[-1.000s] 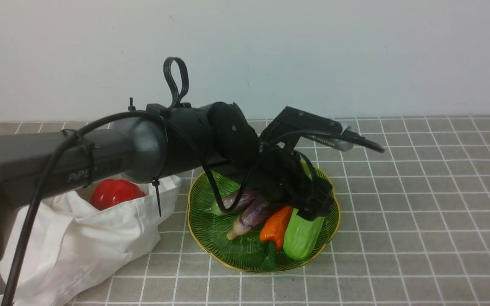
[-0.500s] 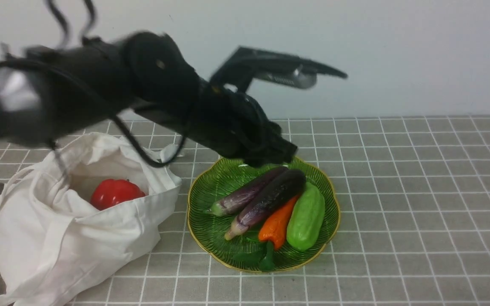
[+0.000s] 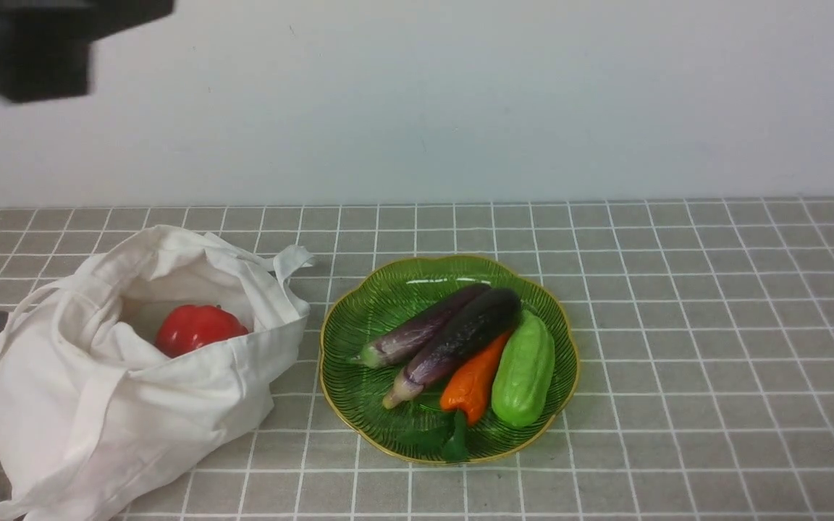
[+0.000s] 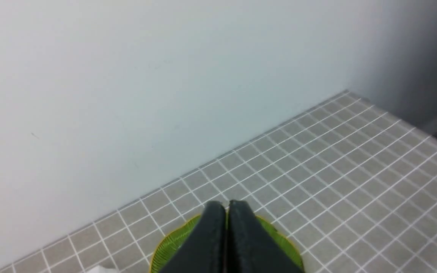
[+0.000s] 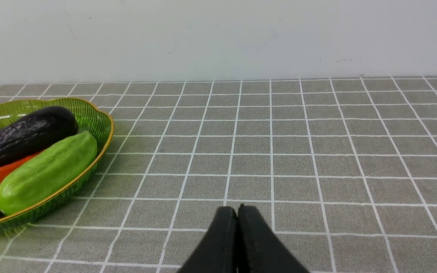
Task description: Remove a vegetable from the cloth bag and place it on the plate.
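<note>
Four on the plate [image 3: 366, 311] — gourd [image 3: 522, 369] included; red pepper [image 3: 196, 327] in bag [image 3: 135, 405].

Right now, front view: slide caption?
Light green lumpy gourd resting on translucent green gold-rimmed plate beside white cloth bag.

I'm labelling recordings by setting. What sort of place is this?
Likely a staged lab tabletop, not a kitchen: grey grid-patterned tablecloth, bare white wall, and a plate of glossy vegetables beside a cloth bag.

Occlusions and crops
Front view: left arm [image 3: 26, 43] blurred, cut by top-left corner; cloth bag [image 3: 98, 405] clipped at lower-left edge, its fold hiding the base of the red pepper [image 3: 196, 327]. Left wrist view: plate [image 4: 167, 246] mostly behind left gripper [image 4: 226, 206], cut by bottom edge.
</note>
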